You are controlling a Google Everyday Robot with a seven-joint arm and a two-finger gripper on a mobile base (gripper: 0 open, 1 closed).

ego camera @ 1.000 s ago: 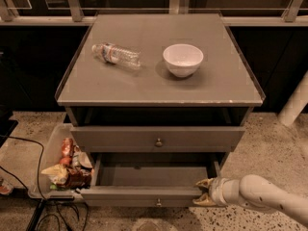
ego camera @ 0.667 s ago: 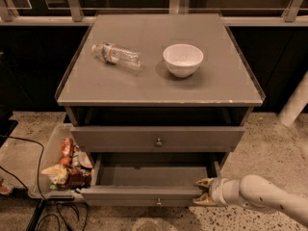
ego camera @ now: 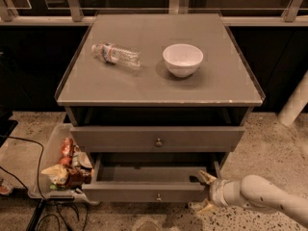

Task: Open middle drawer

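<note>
The grey cabinet (ego camera: 159, 88) shows two knobbed fronts. The upper front (ego camera: 120, 138) sits nearly flush. Below it the middle drawer (ego camera: 144, 192) stands pulled out toward me, its bare grey inside (ego camera: 149, 173) showing and a small round knob (ego camera: 158, 196) on its front. My gripper (ego camera: 206, 192) comes in from the lower right on a white arm (ego camera: 269, 196) and sits at the right end of that drawer's front. Its two fingers (ego camera: 207, 177) are spread apart, one above and one below the front's edge. Anything under this drawer is hidden.
On the cabinet top lie a plastic water bottle (ego camera: 116, 55) on its side and a white bowl (ego camera: 182, 59). A clear bin (ego camera: 45, 153) of snack packets stands on the floor to the left, with black cables (ego camera: 43, 211) beside it. A white post (ego camera: 296, 102) rises at right.
</note>
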